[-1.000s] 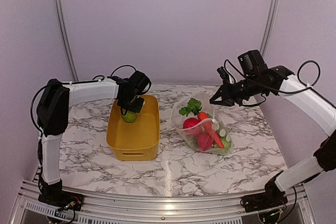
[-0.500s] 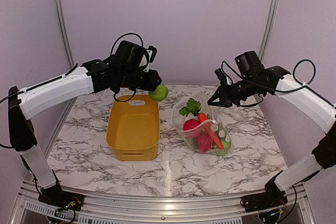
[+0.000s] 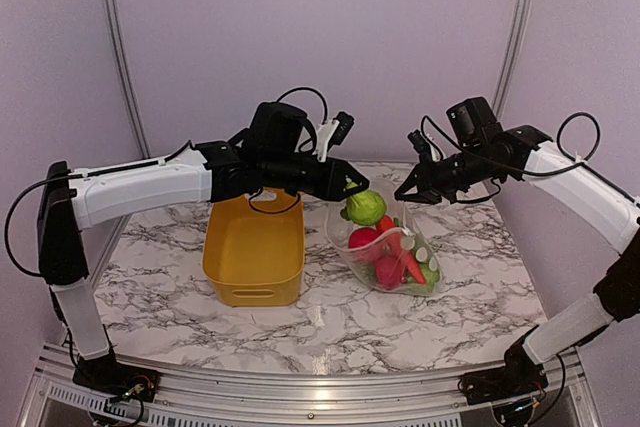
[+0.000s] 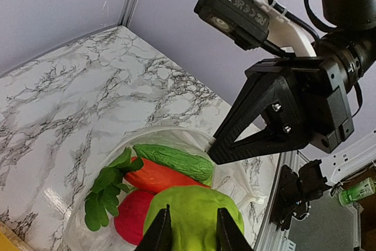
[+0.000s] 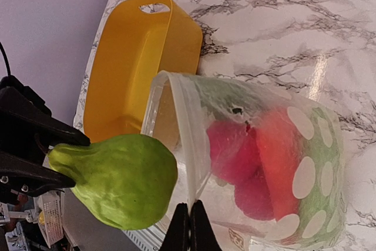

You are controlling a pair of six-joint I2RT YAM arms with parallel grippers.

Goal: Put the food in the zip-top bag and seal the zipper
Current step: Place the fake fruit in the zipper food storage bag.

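Fruit [image 3: 365,207], green, clamped in left hand [image 3: 352,188] just above zip-top bag [image 5: 197,139]; right hand [image 5: 189,224] pinched closed on its rim. Left wrist shows cucumber [image 4: 173,160] inside; right wrist, yellow bin [image 5: 135,63] beside.

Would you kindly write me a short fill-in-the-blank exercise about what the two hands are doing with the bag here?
1. The left hand grips a ____ piece of toy food at the mouth of the zip-top bag.
2. The right hand is shut on the bag's rim and holds its mouth ____.
3. The bin beside the bag is ____ in colour.

Missing words: green; open; yellow.
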